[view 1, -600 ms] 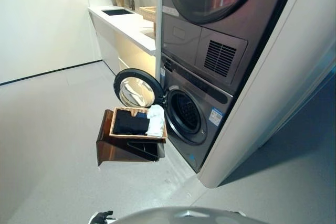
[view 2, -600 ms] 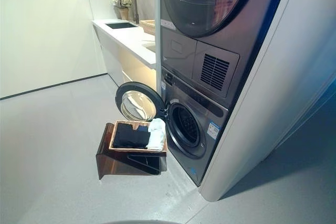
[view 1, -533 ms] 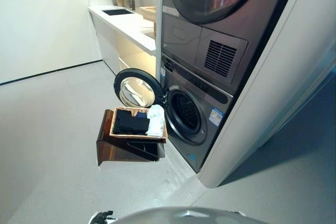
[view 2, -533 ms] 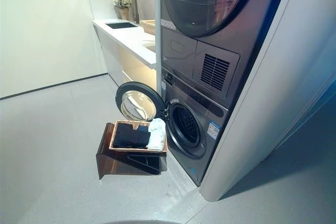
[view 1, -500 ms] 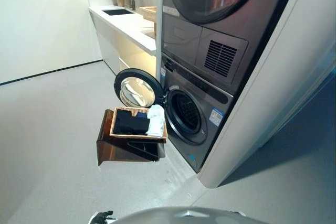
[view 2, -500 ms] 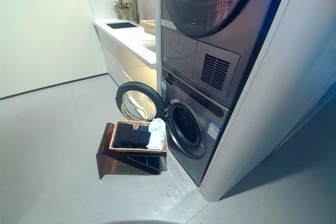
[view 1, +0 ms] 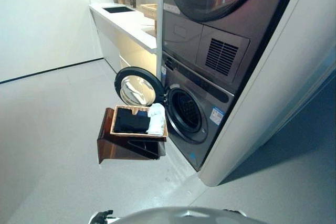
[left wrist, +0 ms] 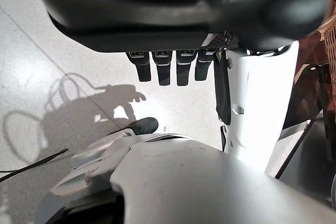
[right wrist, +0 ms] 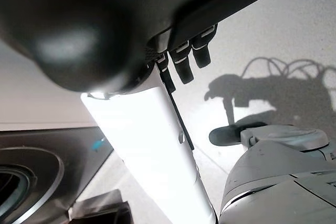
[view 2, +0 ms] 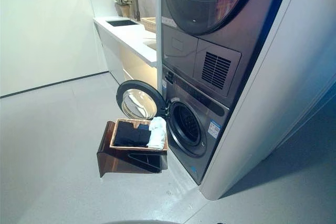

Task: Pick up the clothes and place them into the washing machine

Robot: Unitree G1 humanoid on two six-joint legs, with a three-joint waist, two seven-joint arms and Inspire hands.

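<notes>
A shallow wicker basket (view 1: 136, 135) rests on a low dark brown box (view 1: 113, 148) beside the washing machine (view 1: 202, 114). A black garment (view 1: 131, 120) and a white garment (view 1: 156, 119) lie in it. The machine's round door (view 1: 135, 87) stands open toward the basket, and the drum opening (view 1: 186, 113) is dark. My left hand (left wrist: 168, 69) hangs over the floor, fingers relaxed and empty. My right hand (right wrist: 184, 59) hangs beside the machine's front, fingers relaxed and empty. Both are well away from the basket.
A dryer (view 1: 210, 3) is stacked on the washing machine. A white counter (view 1: 126, 22) with a sink and tap runs along the back wall. A white panel (view 1: 273, 93) flanks the machine on the right. Grey floor (view 1: 47, 129) lies between me and the basket.
The eye views have shifted slightly, so the camera moved. The basket, clothes and machine door stand as before.
</notes>
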